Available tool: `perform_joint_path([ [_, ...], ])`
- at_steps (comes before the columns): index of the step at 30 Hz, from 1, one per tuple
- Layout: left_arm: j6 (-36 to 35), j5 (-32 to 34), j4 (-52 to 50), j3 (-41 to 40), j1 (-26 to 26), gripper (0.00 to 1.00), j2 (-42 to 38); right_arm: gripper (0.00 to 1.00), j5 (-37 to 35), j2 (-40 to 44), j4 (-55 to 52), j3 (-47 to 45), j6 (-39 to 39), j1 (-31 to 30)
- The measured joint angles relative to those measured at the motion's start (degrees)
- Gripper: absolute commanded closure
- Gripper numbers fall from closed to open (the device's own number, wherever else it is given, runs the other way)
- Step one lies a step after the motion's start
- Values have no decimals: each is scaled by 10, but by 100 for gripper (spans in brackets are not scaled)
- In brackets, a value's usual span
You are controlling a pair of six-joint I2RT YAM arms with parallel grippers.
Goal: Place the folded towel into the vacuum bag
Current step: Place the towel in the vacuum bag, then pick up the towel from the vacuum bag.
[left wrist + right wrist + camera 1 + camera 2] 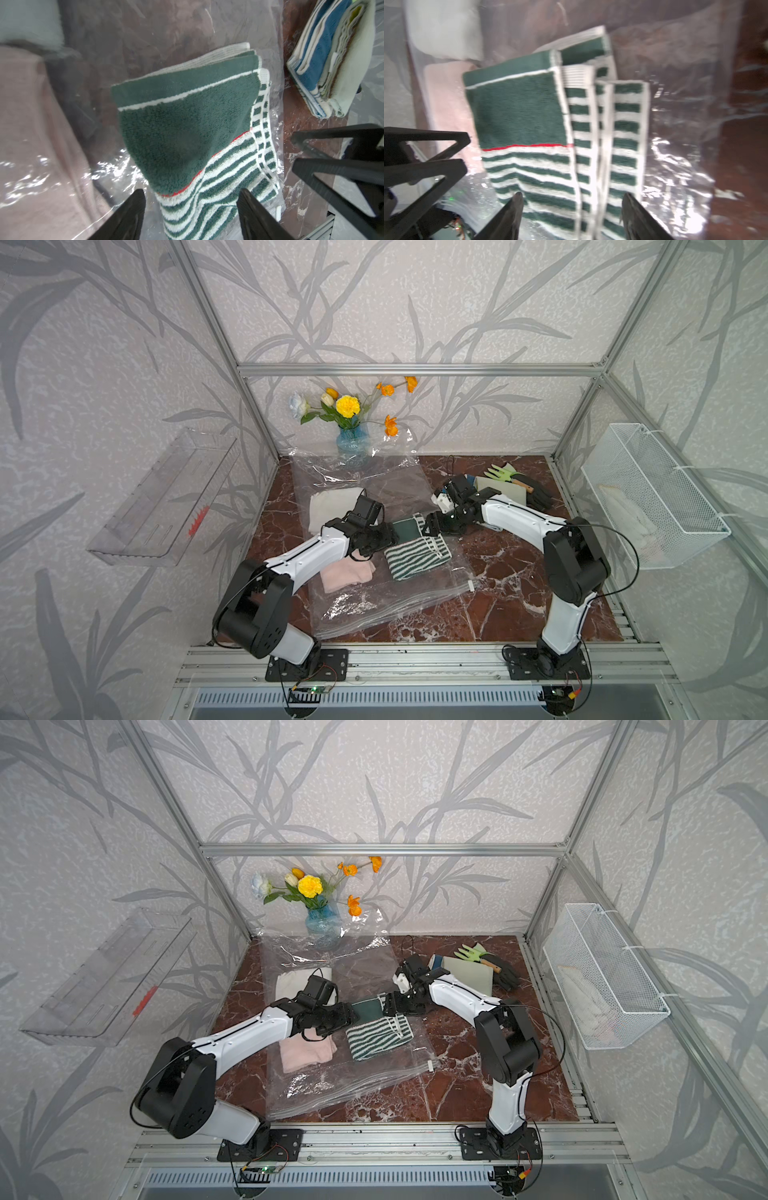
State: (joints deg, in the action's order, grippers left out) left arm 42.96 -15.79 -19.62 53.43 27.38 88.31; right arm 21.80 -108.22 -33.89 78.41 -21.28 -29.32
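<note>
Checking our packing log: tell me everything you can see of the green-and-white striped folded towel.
The green-and-white striped folded towel, terry cloth by its look, lies flat on the area of the clear crinkly plastic vacuum bag, beside a folded pink towel. One end is solid dark green with a thin white line. A red line marks where the stripes begin. White ribbed hems show at the layered edges. No plastic covers it. The open left claw and open right claw flank its dark green end.
</note>
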Motion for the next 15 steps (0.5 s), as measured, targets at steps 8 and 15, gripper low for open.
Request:
perform_joint_path([
  [8,-7,0,24,1,6,31,62,17,19,-88,-17,36,16,-4],
  [15,-7,-12,66,1,8,34,81,51,40,-97,-9,45,-6,-15],
])
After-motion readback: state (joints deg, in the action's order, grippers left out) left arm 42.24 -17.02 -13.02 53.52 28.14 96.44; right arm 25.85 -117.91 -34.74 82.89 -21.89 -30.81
